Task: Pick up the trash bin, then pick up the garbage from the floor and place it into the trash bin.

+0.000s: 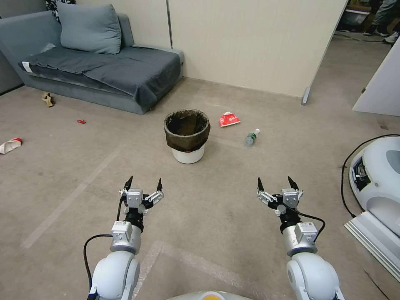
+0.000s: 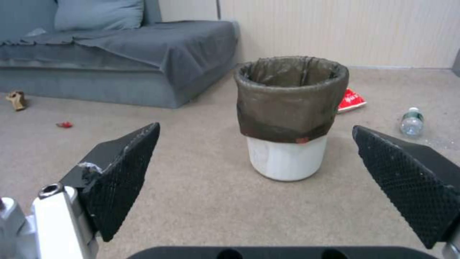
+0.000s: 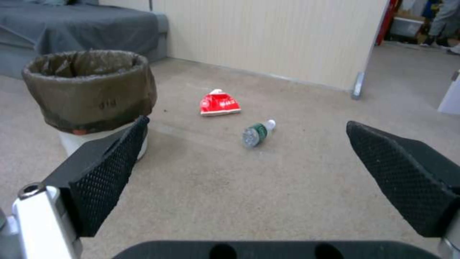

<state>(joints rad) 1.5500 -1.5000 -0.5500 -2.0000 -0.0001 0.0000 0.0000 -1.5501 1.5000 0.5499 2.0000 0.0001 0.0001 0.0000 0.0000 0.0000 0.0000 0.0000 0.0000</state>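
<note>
1. The bin (image 1: 186, 135) stands upright on the floor (image 1: 233, 200), in the middle of the room ahead of the robot, near the right end of the sofa (image 1: 104, 66). A dark bag is folded over its rim and hangs down over most of the white wall.
2. It looks empty and made of thin plastic, so it is probably light and stiff enough to lift by one side. The bag is soft and likely slippery. A pinch over the rim, one jaw inside and one outside, seems surer than a squeeze on the round wall.
3. The left gripper (image 1: 143, 184) hangs near the robot, short of the bin, with its jaws spread and holding nothing. The bin sits right of centre between them in the left wrist view.
4. The right gripper (image 1: 277, 183) hangs level with it on the right, jaws spread and empty too.
5. Just right of the bin lie a flattened red carton (image 1: 229, 119) and a bottle (image 1: 251, 137), the bottle nearer the robot. The carton is light and crushable. The bottle is smooth and may roll.
6. Far left lie a red scrap (image 1: 81, 121), brown paper (image 1: 48, 99) and a crushed cup (image 1: 10, 145).
</note>
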